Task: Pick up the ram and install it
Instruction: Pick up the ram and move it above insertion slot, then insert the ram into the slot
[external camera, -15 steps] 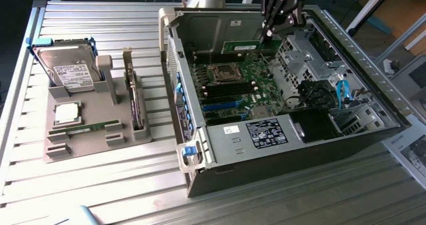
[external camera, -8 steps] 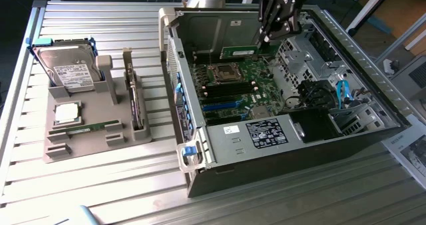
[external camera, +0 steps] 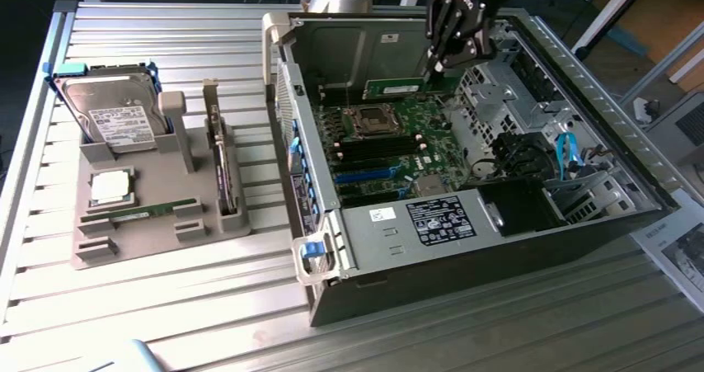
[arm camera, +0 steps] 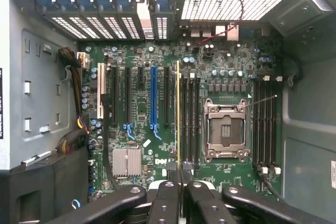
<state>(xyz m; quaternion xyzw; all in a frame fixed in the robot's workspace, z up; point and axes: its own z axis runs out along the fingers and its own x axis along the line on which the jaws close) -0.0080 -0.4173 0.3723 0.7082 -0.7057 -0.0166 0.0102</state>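
Tabletop (external camera: pixel 165 322): slatted pale metal, carrying a grey parts holder (external camera: pixel 143 248) toward the exterior view's left and an open computer case (external camera: pixel 462 265) toward its right.
Parts holder: a silver hard drive (external camera: pixel 110 116) with a white label stands upright at its far end. A square silver processor chip (external camera: pixel 111 187) lies flat nearer the front. A second green stick (external camera: pixel 145 214) sits in a groove just beside the chip.
Computer case: it lies on its side with the panel off, so the green motherboard (external camera: pixel 385 153) faces up. A blue cable (external camera: pixel 566 153) loops in the drive bay on the exterior view's right.
Hand (external camera: pixel 437 71): black, reaching down into the far end of the case. Its fingers (arm camera: pixel 169 192) are closed on the ram.
Ram (external camera: pixel 394 85): a slim green stick held level by the hand, hanging over the far part of the motherboard, just beyond the processor socket (external camera: pixel 374 122).
Ram in the wrist view: seen edge-on as a thin line between the fingers. It runs along the dark memory slots (arm camera: pixel 191 119), between the blue expansion slot (arm camera: pixel 153 95) and the socket.
Contact: whether the ram's lower edge touches a slot cannot be told.
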